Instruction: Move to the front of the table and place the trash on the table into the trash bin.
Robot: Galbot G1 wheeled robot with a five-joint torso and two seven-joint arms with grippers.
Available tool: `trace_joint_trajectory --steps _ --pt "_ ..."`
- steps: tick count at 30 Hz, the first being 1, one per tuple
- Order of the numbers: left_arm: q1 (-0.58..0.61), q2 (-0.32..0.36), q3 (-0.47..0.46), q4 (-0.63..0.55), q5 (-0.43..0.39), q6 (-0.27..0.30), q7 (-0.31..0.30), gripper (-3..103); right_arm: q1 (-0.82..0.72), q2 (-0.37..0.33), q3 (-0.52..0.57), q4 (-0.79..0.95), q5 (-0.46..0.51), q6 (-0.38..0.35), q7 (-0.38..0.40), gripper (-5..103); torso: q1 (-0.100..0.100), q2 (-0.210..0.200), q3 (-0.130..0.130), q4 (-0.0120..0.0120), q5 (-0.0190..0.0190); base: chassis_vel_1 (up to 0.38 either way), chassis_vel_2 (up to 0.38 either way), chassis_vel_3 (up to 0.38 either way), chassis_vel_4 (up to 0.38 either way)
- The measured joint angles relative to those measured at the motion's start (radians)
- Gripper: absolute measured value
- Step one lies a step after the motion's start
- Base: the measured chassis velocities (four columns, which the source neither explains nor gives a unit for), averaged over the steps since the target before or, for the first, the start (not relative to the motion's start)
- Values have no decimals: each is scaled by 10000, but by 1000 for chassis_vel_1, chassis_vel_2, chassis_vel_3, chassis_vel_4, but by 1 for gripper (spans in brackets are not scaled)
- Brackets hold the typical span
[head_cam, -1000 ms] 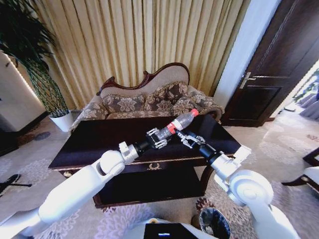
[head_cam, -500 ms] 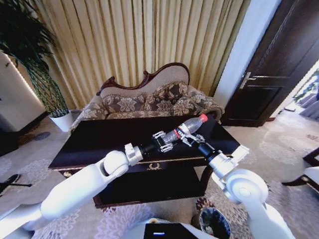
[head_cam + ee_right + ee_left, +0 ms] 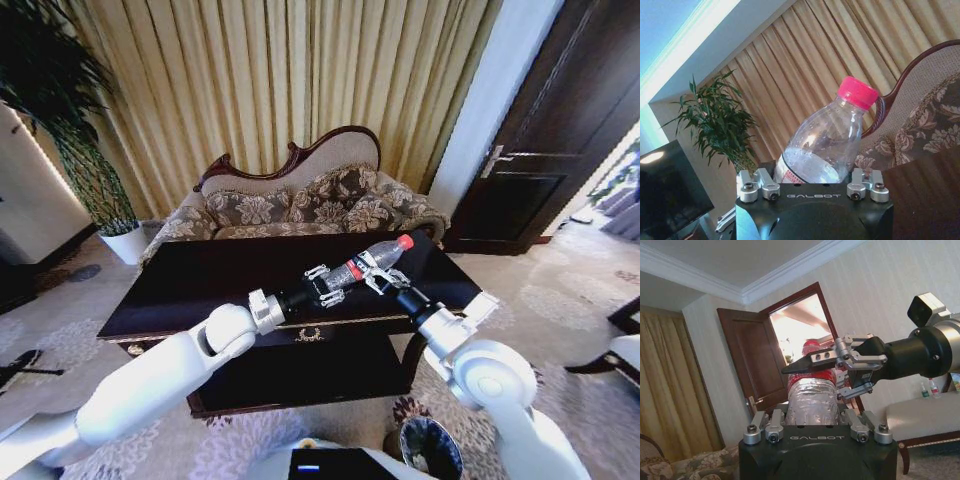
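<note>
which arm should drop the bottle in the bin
Right, probably. The left gripper grips the clear plastic red-capped bottle, the right one is closing on it, and the dark round trash bin sits below the right arm.

Three bottles (image 3: 366,262), two claws (image 3: 322,282) (image 3: 383,277), one surface (image 3: 200,275), one bin (image 3: 431,449), one sofa (image 3: 300,200).

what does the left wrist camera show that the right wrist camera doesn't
Left wrist camera alone: the right end effector reaching in across the bottle at its red label, with an open dark door and a bench behind. Right wrist camera alone: a potted plant and a corner of the table. Both share the bottle with its red cap, rising just beyond the camera's own mount.
</note>
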Motion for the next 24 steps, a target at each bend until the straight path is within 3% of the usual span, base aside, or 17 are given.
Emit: trace_joint_trajectory --steps 5,6,8,10,11,14,18,21,24 --pt "23 -53 15 44 146 -3 -207 41 -58 10 6 -42 -67 17 1 56 0 0 0 0 0 0 0 0 0" --pt "24 -57 17 44 148 2 -251 46 -64 9 11 -44 -72 18 2 53 0 0 0 -1 0 0 0 0 0" --pt "26 -58 17 31 149 35 -286 46 -68 8 13 -45 -75 19 4 53 0 0 0 0 0 0 0 0 0" --pt "60 -60 16 -33 138 205 -391 57 -74 7 26 -66 -100 25 34 44 0 0 0 0 0 0 0 0 0" --pt "60 -60 16 -33 138 205 -391 57 -74 7 26 -66 -100 25 34 44 0 0 0 0 0 0 0 0 0" --pt "200 -48 -35 -142 106 323 -507 74 -93 4 40 -98 -137 27 77 37 0 0 0 -1 0 0 0 0 0" --pt "325 -10 -103 -206 91 401 -555 84 -105 4 46 -99 -140 23 80 31 0 0 0 0 0 0 0 0 0" --pt "511 34 -179 -346 68 600 -642 98 -108 9 50 -103 -138 22 77 28 0 0 0 0 -1 0 0 0 0" --pt "574 51 -236 -405 3 658 -702 100 -104 13 50 -103 -136 22 74 28 0 0 0 -1 0 0 0 0 0"
